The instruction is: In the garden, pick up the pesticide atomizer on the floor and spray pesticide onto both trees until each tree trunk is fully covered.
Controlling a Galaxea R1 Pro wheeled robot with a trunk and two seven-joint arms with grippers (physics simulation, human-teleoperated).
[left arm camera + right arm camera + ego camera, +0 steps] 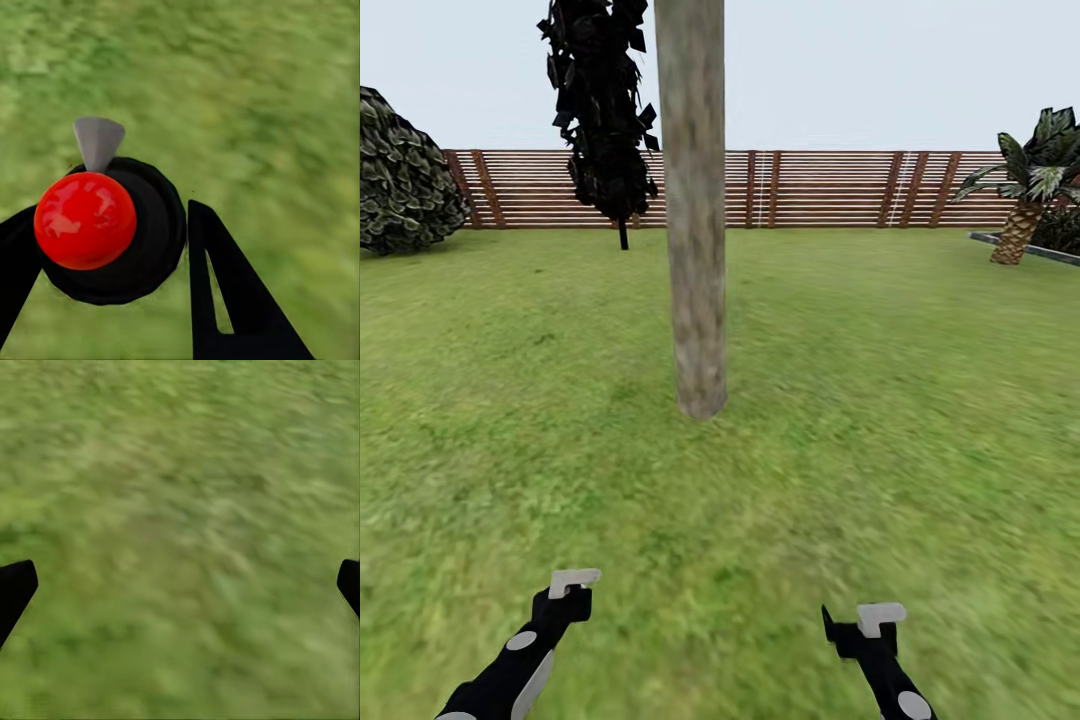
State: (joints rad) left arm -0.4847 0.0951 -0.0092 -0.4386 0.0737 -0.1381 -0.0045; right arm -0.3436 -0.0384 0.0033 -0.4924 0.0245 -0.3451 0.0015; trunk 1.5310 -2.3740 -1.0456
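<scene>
A thick pale tree trunk (694, 210) stands on the lawn (880, 400) straight ahead of the robot, well short of the slatted fence (830, 188) along the lawn's far edge. The left gripper (112, 240) has its jaws closed around the atomizer (112, 232), a black body with a red ball top and a grey nozzle, above the grass. The right gripper (180, 585) hangs over bare grass with its jaws wide and nothing between them. A palm (1028, 190) stands near the far right corner.
</scene>
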